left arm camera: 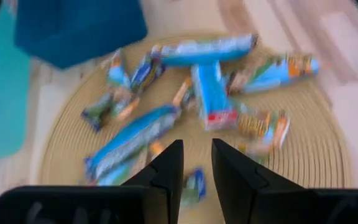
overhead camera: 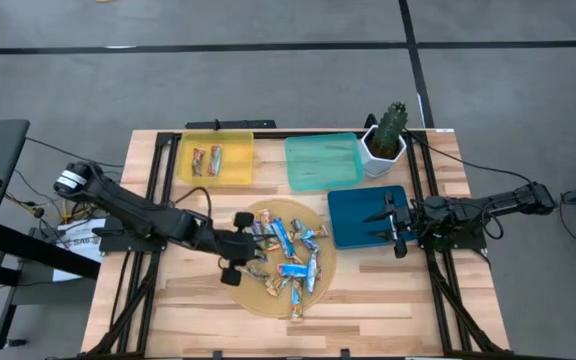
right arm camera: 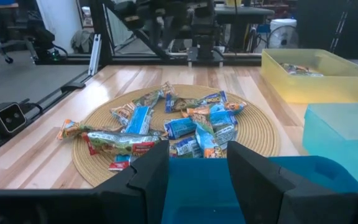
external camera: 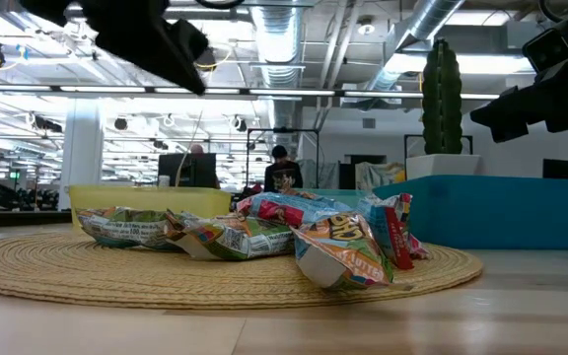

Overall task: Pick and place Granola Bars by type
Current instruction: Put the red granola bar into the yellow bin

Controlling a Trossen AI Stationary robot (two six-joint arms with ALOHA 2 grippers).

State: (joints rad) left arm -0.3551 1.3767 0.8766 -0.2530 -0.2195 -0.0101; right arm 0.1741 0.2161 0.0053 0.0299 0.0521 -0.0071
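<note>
The left gripper [overhead camera: 249, 250] hangs low-centre of the overhead frame, over the left edge of the woven mat [overhead camera: 251, 296], fingers parted a little and holding nothing. The Granola Bars [overhead camera: 290, 258] lie heaped on that mat. Two more bars [overhead camera: 207, 159] sit in the yellow tray [overhead camera: 215, 176], upper left. The right gripper [overhead camera: 392, 224] rests released over the dark blue tray [overhead camera: 353, 216], centre-right.

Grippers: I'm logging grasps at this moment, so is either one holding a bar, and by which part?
Nothing is held. The left gripper hangs open above the bars on the woven mat; the right gripper is open over the dark blue tray.
</note>
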